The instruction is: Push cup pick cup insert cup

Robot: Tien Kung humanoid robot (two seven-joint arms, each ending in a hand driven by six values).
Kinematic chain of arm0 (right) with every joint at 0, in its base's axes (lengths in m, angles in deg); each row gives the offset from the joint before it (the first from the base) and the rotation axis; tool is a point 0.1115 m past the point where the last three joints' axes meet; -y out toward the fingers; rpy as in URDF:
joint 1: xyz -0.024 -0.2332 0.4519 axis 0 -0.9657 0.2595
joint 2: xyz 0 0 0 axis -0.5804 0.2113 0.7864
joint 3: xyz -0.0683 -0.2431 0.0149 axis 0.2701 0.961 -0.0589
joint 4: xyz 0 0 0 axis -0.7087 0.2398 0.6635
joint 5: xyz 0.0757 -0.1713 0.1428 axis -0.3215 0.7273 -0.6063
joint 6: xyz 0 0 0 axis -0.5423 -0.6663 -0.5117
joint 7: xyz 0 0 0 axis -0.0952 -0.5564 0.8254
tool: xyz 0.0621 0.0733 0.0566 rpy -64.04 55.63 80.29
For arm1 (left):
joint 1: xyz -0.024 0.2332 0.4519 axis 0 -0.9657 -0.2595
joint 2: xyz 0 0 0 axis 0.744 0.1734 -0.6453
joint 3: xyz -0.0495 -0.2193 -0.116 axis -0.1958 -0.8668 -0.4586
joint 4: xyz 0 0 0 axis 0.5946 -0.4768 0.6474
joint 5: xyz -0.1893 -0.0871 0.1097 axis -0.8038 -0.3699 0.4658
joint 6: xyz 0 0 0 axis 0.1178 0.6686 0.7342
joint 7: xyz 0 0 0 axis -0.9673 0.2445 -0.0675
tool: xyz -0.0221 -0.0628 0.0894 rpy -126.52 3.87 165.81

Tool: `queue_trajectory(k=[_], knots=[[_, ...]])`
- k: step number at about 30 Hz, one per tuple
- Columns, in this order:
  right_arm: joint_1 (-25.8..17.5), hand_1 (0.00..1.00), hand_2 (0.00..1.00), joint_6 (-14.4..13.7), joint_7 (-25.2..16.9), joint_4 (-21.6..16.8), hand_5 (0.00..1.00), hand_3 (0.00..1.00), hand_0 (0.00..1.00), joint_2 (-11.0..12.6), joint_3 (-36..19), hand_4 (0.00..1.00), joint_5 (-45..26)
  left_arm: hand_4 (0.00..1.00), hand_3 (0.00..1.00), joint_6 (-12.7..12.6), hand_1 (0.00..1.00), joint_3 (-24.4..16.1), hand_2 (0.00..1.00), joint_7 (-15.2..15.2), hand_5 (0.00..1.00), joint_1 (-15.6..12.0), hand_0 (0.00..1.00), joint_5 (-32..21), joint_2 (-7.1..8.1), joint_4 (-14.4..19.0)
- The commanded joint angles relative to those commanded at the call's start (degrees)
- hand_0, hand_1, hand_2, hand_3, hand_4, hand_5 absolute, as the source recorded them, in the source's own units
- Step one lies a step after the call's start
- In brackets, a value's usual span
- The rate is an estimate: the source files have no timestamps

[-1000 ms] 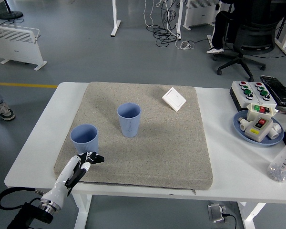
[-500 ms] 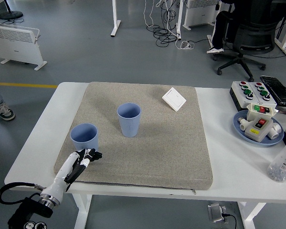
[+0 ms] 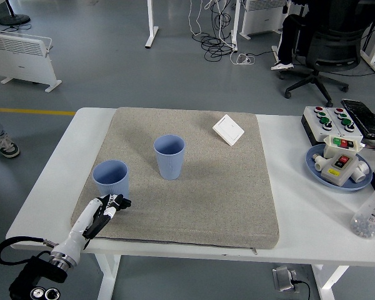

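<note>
Near ribbed blue cup (image 3: 110, 179) sitting at 12 o'clock, just beyond my left hand (image 3: 110, 204).
I'm seeing its fingers curling loosely, holding nothing, resting over the coarse grey mat (image 3: 194, 200); the second ribbed cup (image 3: 169, 157) standing well apart.

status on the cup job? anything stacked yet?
Nothing stacked yet. Both blue cups stand upright and apart on the grey mat: the left cup near the mat's left edge, the centre cup further in. In hand: the left hand sits just in front of the left cup, holding nothing. Left to do: the push, the pick-up and the insert. The right arm is out of view.
</note>
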Motion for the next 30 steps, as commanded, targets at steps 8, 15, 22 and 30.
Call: queue_trajectory(k=[8,15,22,30], knots=[[-0.13,0.63,0.65,-0.09,0.11,0.0,0.465,0.56,0.755,-0.11,0.01,0.079,0.17,0.625,0.593,-0.07,0.687,-0.08,0.644,-0.33,0.998,1.75,0.752,0.18,0.23,-2.16],[-0.32,0.63,0.65,-0.1,0.2,0.0,0.465,0.56,0.755,-0.15,0.04,0.079,0.37,0.625,0.593,-0.09,0.687,0.7,0.644,-0.57,0.998,2.99,0.756,0.04,0.78,-3.53],[-0.51,0.63,0.65,-0.12,0.2,0.0,0.466,0.56,0.755,-0.23,0.17,0.079,0.43,0.625,0.592,-0.12,0.687,2.57,0.643,-0.82,0.998,6.39,0.761,0.3,2.65,-6.35],[-0.26,0.63,0.65,-0.09,0.18,0.0,0.467,0.56,0.755,-0.25,0.38,0.079,0.28,0.626,0.592,0.02,0.687,4.39,0.644,-0.71,0.998,8.97,0.764,1.64,4.16,-8.43]])
